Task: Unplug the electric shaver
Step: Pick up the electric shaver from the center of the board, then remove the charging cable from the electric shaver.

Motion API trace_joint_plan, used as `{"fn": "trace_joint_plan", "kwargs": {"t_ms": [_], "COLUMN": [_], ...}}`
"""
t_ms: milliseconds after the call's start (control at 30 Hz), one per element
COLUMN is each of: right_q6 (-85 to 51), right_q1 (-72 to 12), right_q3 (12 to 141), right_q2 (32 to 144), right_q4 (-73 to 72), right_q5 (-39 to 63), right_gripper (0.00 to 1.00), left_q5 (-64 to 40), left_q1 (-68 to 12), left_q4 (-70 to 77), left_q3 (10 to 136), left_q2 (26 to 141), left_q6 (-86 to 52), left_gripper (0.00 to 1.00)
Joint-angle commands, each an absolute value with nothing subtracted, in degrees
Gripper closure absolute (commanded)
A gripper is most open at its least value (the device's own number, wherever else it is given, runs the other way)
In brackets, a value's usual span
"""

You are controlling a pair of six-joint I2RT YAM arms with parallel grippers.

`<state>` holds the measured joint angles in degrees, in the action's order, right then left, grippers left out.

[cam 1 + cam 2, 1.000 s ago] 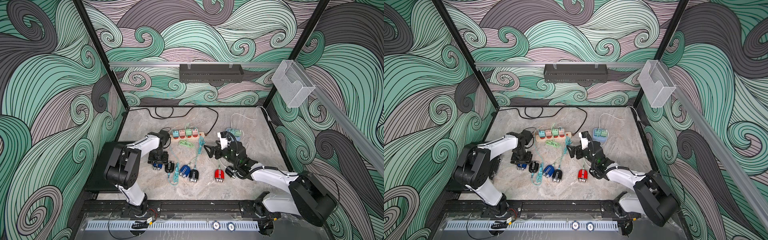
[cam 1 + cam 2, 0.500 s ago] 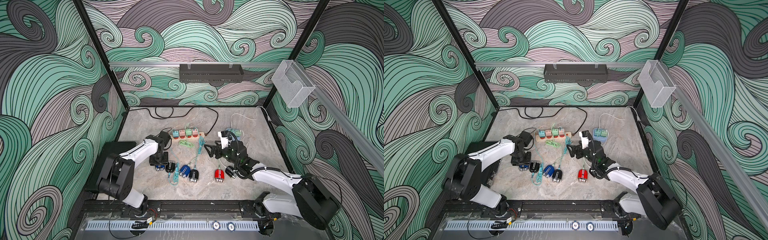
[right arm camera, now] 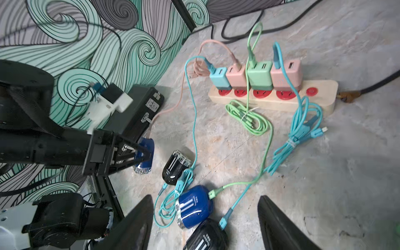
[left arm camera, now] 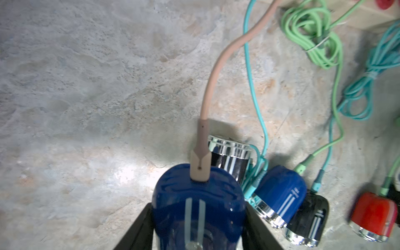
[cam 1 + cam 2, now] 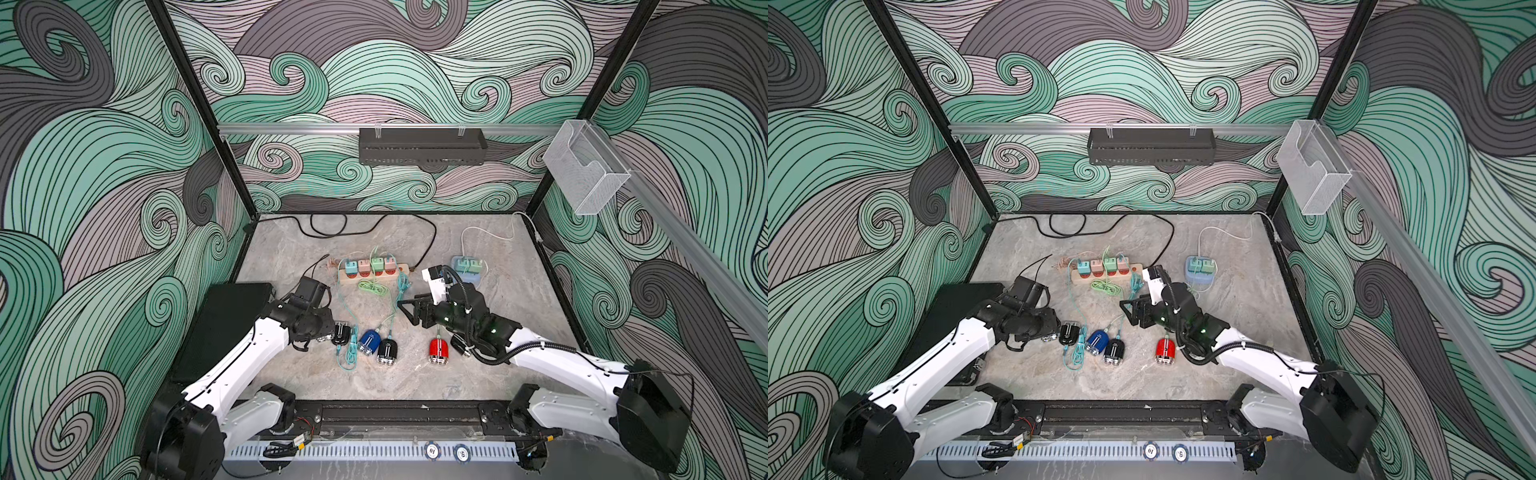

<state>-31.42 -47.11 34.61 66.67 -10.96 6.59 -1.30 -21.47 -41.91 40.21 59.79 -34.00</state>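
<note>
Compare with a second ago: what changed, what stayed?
The left arm swung its elbow down toward the front rail, and the jaws of the left gripper closed on the blue shaver. Its pink cable stays plugged in; the right gripper moved a little left and toward the front, while the power strip and other shavers kept their places.

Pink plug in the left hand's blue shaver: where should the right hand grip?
Grip the pink plug on its wide flat body, clear of the blue shaver in the left hand, not the cord. Bring the open right hand from the cord side across the flats; it stands straight out, so likely pull along it.
</note>
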Motion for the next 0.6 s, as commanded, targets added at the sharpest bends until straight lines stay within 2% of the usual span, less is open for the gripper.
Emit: {"fn": "trace_joint_plan", "kwargs": {"t_ms": [0, 233, 567], "right_q6": [-34.86, -37.88, -45.46], "right_q1": [-50.30, -56.05, -59.85], "right_q3": [37.49, 44.29, 49.50], "right_q2": [67.24, 73.10, 82.63], "right_q4": [-5.57, -5.44, -10.25], "right_q5": [-0.79, 0.52, 5.14], "right_gripper": [0.25, 0.38, 0.49], "left_q5": [-5.03, -8.13, -8.46], "left_q1": [-22.00, -22.07, -22.16], "left_q4": [-36.52, -30.95, -25.02], "left_q3": [39.73, 35.78, 29.20], "left_q2": [57.09, 51.93, 46.99], "left_q6": [-33.45, -32.28, -33.31], "left_gripper": [0.56, 0.56, 0.56]}}
